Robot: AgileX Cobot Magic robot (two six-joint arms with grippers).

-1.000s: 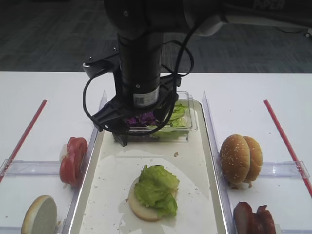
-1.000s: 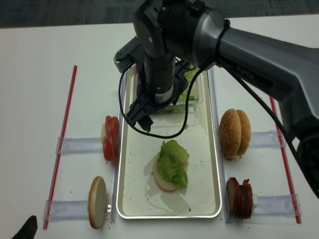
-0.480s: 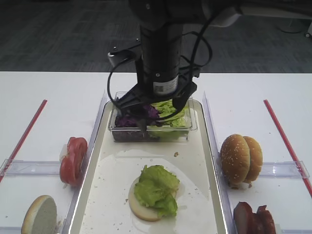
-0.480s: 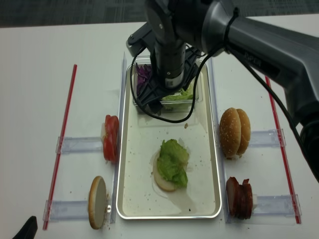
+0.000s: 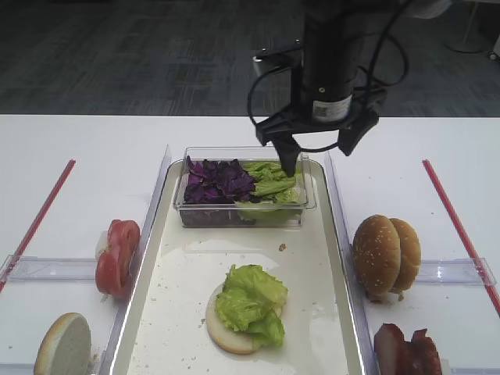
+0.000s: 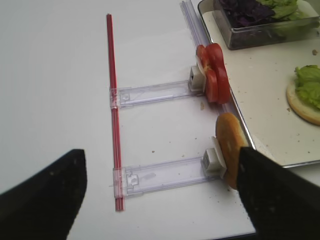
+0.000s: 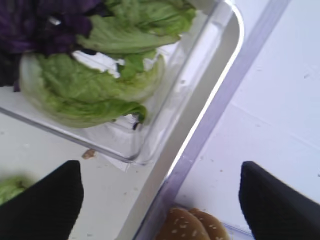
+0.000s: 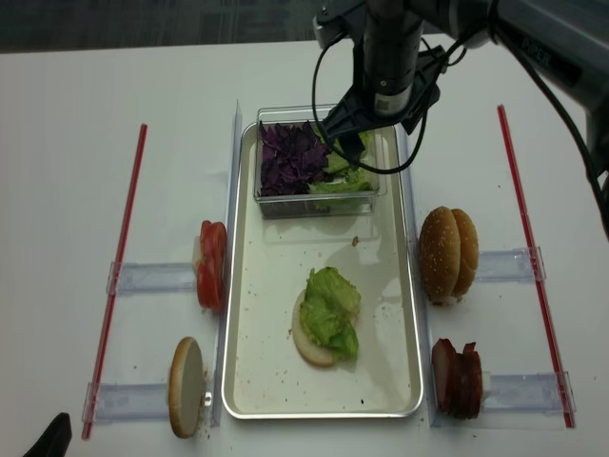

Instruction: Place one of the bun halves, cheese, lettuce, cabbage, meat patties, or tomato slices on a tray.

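Exterior high view: right gripper (image 5: 316, 152) hangs from the top of the frame over the right end of the small clear plastic box (image 5: 244, 211), jaws spread wide, nothing between them. Box sits at the far end of the long cream-white tray with shiny rim (image 5: 337, 258), holding dark purple shredded cabbage (image 5: 217, 180) on its left and green leaves on its right. Lower centre of the tray: pale round bun half (image 5: 226, 328) with a crinkly light-green lettuce leaf (image 5: 248, 301) on top. Bright red tomato slices (image 5: 117, 256) stand on edge left of the tray; sesame-seeded brown bun halves (image 5: 384, 254) right of it, reddish-brown meat patties (image 5: 406, 351) at lower right. Right wrist view: both fingertips dark at the lower corners, well apart, empty; box corner with lettuce at upper left, tray rim running diagonally, seeded buns at bottom centre. Left wrist view: left gripper's dark fingers (image 6: 42, 195) at the lower corners, spread, holding nothing, above bare white table; tomato slices and a bun half on clear holders beside the tray's edge. Realsense view: same layout; right gripper above the box's right side at upper centre.
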